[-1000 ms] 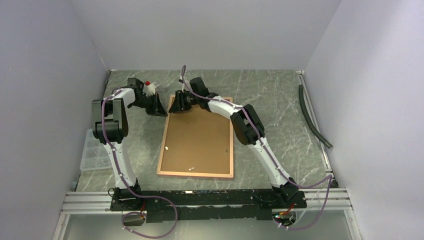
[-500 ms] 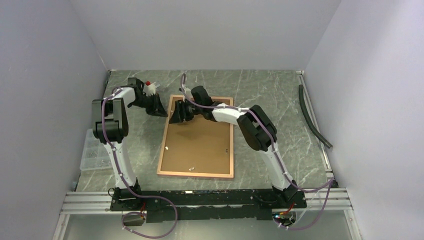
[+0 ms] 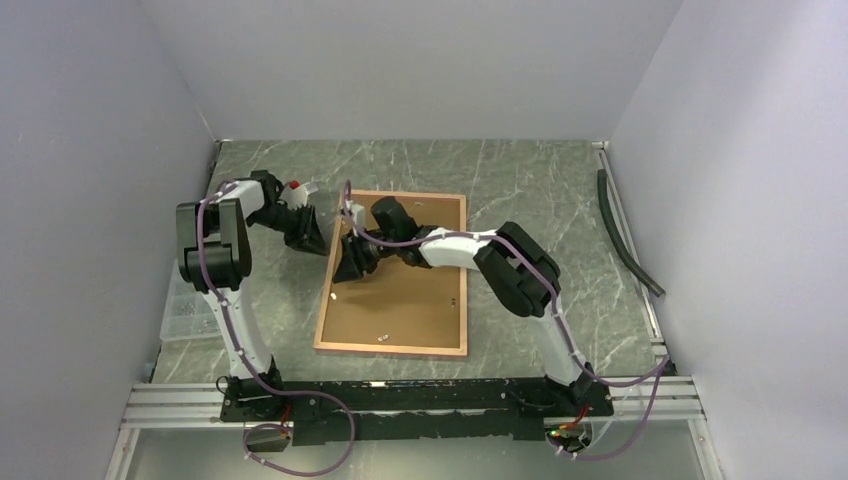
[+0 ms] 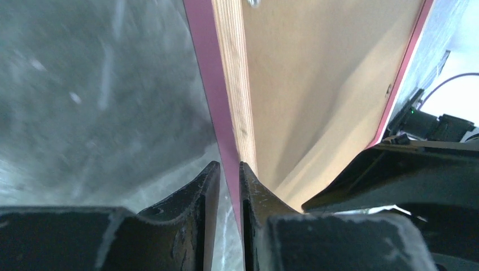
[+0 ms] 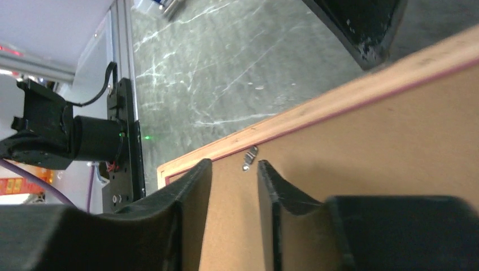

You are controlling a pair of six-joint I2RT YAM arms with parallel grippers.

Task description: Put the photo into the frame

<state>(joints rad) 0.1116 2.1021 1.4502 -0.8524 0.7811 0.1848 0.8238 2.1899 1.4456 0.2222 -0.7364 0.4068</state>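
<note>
**Both grippers at the frame's left edge, frame lying back-up**

The left arm reaches forward with its elbow raised. The left gripper (image 3: 318, 238) is low over the table (image 3: 540, 200), just outside the left edge of the frame (image 3: 400, 350). In the left wrist view its fingers (image 4: 204, 189) stand only a slit apart, and the frame's pink border (image 4: 204, 68) runs into that slit. I cannot tell whether they pinch it.

The right arm bends across the frame from the right. The right gripper (image 3: 348, 272) points down over the brown backing board (image 3: 410, 300), close to the frame's left edge and about halfway along it. Its jaws are moderately apart and hold nothing. A small metal tab (image 5: 249, 157) shows on the board just beyond the tips.

A second ago the right gripper was at the frame's far-left corner. It has since come nearer along the left edge. The left gripper has also come a little nearer, and the frame lies where it did.

The frame sits rear side up, left of the table's centre, with its near edge close to the table's near edge. It is well apart from the black hose (image 3: 628, 235) along the right edge. A white part with a red cap (image 3: 296, 185) is mounted on the left gripper, and a clear box (image 3: 185, 305) sits at the left edge.
</note>
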